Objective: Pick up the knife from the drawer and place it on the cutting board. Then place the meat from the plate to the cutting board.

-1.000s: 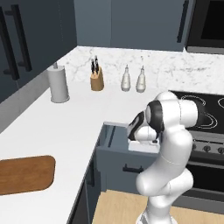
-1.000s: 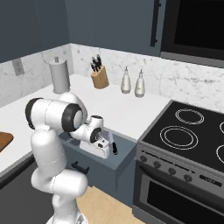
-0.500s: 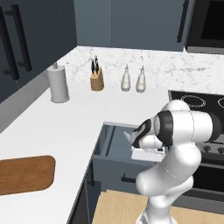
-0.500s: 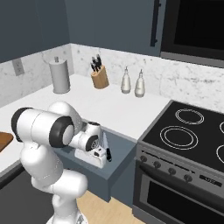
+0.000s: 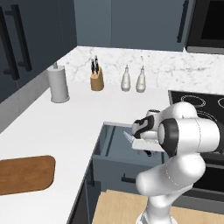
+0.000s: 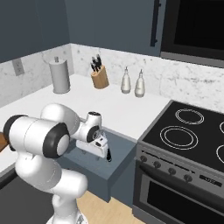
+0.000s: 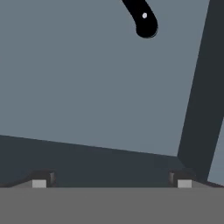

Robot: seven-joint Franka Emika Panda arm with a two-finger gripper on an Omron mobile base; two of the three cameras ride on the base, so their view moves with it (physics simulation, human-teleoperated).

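**Left, near edge of counter.** Cutting board [image 5: 24, 175]: brown wood, lying flat on the white counter [image 5: 65, 127], bare. Well apart from the drawer.

**Left, far.** Paper towel roll [image 5: 57, 83] standing upright. To its right, the tan knife block [image 5: 97, 80] with black handles sticking up; not the knife wanted. Right again, two pale bottles [image 5: 133, 79] side by side against the marble backsplash.

**Centre.** Drawer [image 5: 114, 148]: blue-grey, pulled out from under the counter, its floor open to view. Knife [image 7: 142, 18]: in the hand view only the rounded black handle end shows, lying on the drawer floor at the far edge of that view; the blade is out of frame.

**Centre-right.** Gripper [image 6: 104, 148]: over the open drawer, pointing down into it, jaws spread as wide as they go, nothing between them. Over the last second the arm has drawn back toward its base, the drawer coming further open, and the hand has then risen; the jaws have stayed wide throughout. Judgement: this is the approach to the first pick; the handle sits off to one side of the fingers, so the hand needs to shift toward it before closing.

**Right.** Black stove [image 6: 188, 131] with ring burners, beside the drawer.

**Not located.** Plate and meat.
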